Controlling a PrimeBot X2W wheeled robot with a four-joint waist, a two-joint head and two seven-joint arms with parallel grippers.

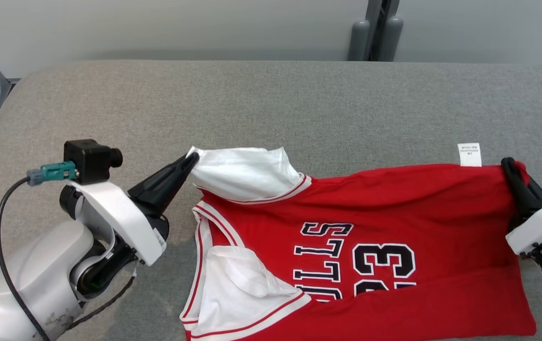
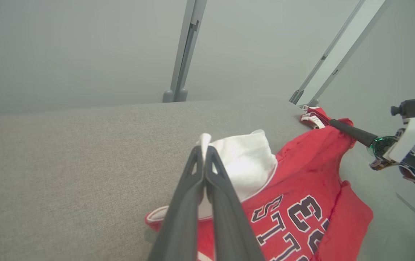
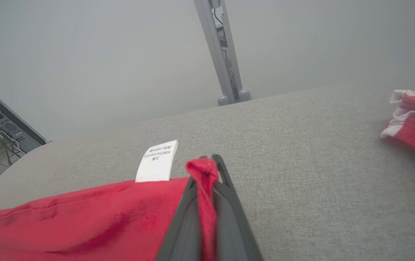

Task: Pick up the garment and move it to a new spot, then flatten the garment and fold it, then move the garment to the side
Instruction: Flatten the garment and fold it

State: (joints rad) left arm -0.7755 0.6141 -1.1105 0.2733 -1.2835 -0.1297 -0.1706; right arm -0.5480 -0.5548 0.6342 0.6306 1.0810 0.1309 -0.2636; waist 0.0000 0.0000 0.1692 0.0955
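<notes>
- Desk (image 1: pixel 271 104): grey woven cover with rounded far corners; it takes up most of the head view.
- Garment (image 1: pixel 394 203): red jersey on the near half of the desk, its far edge held up in the air by both claws. The neck end is to the robot's left and the hem end to its right. The near edge runs off the bottom of the head view.
- Far sleeve (image 1: pixel 247 173): white with red-and-white striped trim, pulled out to the left at the garment's far corner.
- Near sleeve (image 1: pixel 237 284): white with the same trim, lying crumpled on the red body.
- Lettering (image 1: pixel 356 258): black-and-white "BULLS 23", turned sideways and partly cut off by a fold.
- Left claw (image 1: pixel 190 163): fingers pressed together, pinching the tip of the far sleeve; white cloth pokes out between the tips in the left wrist view (image 2: pixel 203 148).
- Right claw (image 1: pixel 512 166): clamped on the far hem corner, with a tuft of red cloth bunched between the fingers (image 3: pixel 207 161).
- Red-and-white cloth (image 3: pixel 414 116): lies on the desk well apart, to the right of the right claw.
- Tag (image 1: pixel 469 155): small and white, sticking up from the jersey's raised far edge, just beside the right claw.
</notes>
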